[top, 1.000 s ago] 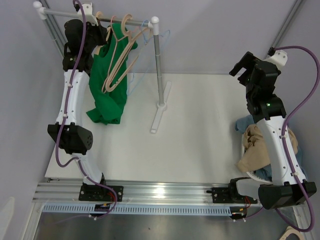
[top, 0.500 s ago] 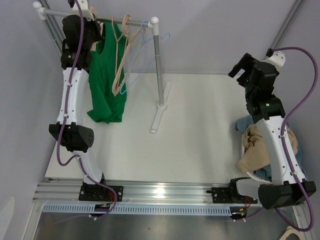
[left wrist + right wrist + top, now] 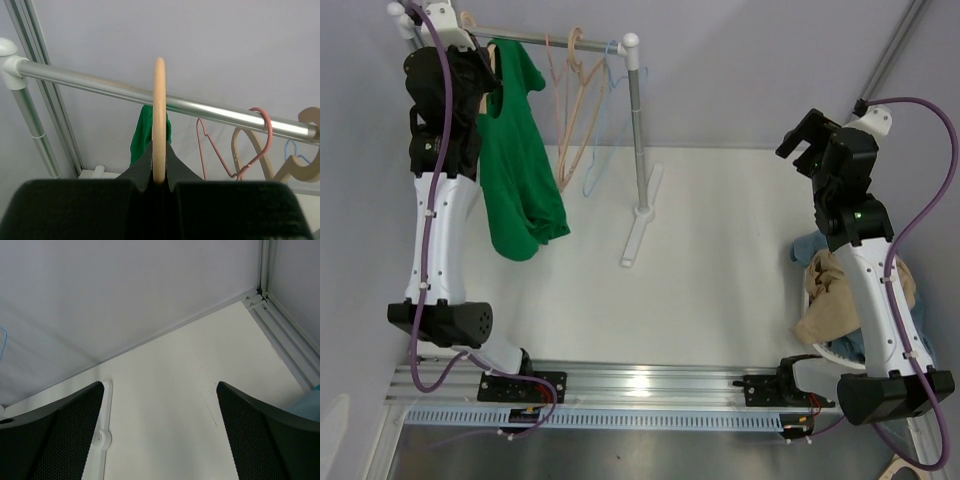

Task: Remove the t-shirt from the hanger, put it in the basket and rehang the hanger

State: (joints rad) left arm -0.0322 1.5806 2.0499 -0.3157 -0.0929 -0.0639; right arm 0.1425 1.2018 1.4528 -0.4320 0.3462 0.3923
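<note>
Clamped on the pale wooden hanger hook (image 3: 159,115), the left fingers (image 3: 143,170) have dragged the green cotton t-shirt (image 3: 515,170) leftward, clear of the bare hangers (image 3: 576,110), ready for lifting off; the right fingers (image 3: 260,440) gape wide.

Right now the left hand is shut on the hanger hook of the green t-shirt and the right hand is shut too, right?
No: the right hand is open, fingers wide apart, as the right wrist view shows. The left hand is shut on the hanger hook of the green t-shirt.
</note>
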